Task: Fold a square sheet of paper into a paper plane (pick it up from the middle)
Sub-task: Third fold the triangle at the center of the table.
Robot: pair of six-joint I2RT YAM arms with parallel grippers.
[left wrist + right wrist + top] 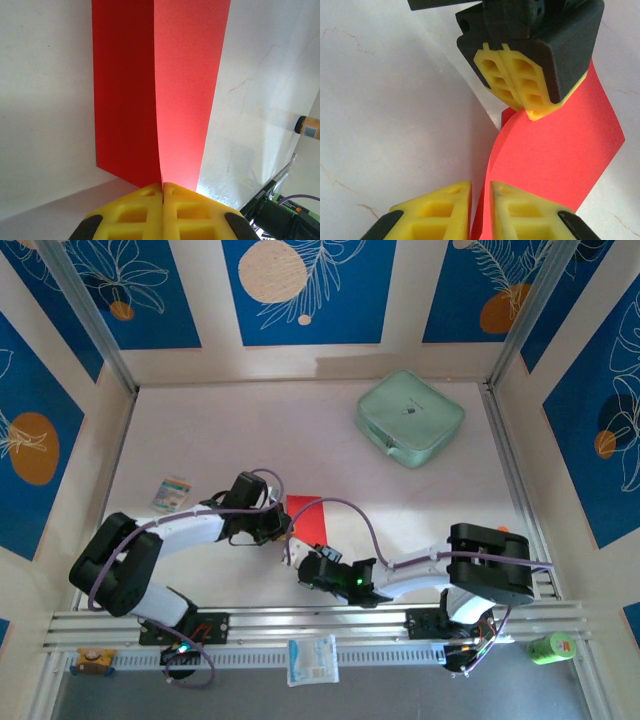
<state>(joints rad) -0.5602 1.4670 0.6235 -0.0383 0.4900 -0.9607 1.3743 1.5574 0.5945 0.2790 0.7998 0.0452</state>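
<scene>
**Left gripper** [162, 190]: the fingers are seen pressed together, clamped on a creased ridge of the square sheet of paper [165, 90]. The sheet is drawn up in a curve toward that grip.

**Right gripper** [480, 200]: the fingers are nearly together at 6 o'clock of the wrist view. The sheet's near edge stands in the narrow gap between them. Whether the pads bear on the paper cannot be told.

**Location:** in the overhead view the sheet is found mid-table [200, 430], at 1 o'clock from the left gripper. The mint-green case [410, 418] lies well apart at 1 o'clock.

**Stage:** an early fold is judged to be in hand; no dart shape is formed.

**Hazards:**
- A skewed crease could be set if the right jaws close while the sheet is bowed.
- The thin paper could be torn if the two grips are drawn apart.
- The sheet could slip from the left pinch, since only a small margin is held.
- The two grippers are close together, so contact between them is possible on any inward move.
</scene>
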